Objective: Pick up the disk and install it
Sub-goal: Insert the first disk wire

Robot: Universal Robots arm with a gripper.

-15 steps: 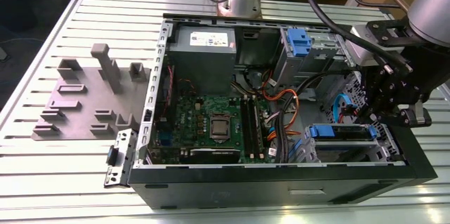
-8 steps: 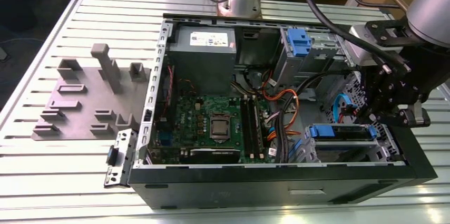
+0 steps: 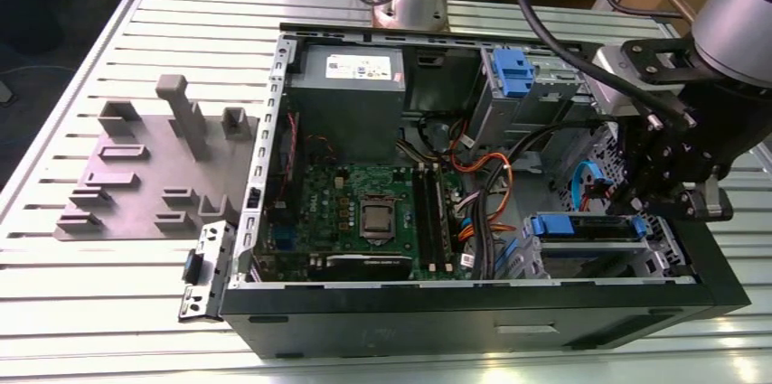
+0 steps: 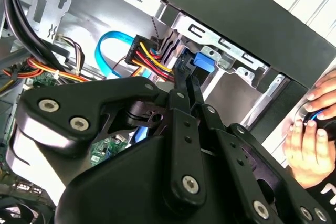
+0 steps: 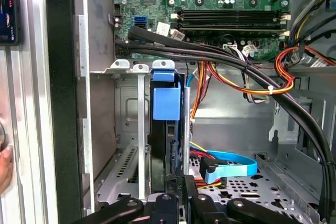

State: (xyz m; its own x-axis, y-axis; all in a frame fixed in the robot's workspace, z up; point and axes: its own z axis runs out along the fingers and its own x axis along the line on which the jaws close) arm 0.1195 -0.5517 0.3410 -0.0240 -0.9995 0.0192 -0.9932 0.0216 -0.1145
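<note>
The black gripper [image 5: 176, 195] hangs inside an open computer case [image 3: 483, 312], its two fingers [image 4: 184, 98] pressed close together at the rear edge of the disk [image 5: 167, 124]; whether they actually clamp it cannot be told. The disk sits edge-on in a metal drive bay [image 5: 126, 129], showing a dark body and a bright blue carrier frame with a blue tab. In the exterior view its blue frame [image 3: 588, 226] lies in the bay beside the gripper [image 3: 663, 194]. No writing on it is readable.
</note>
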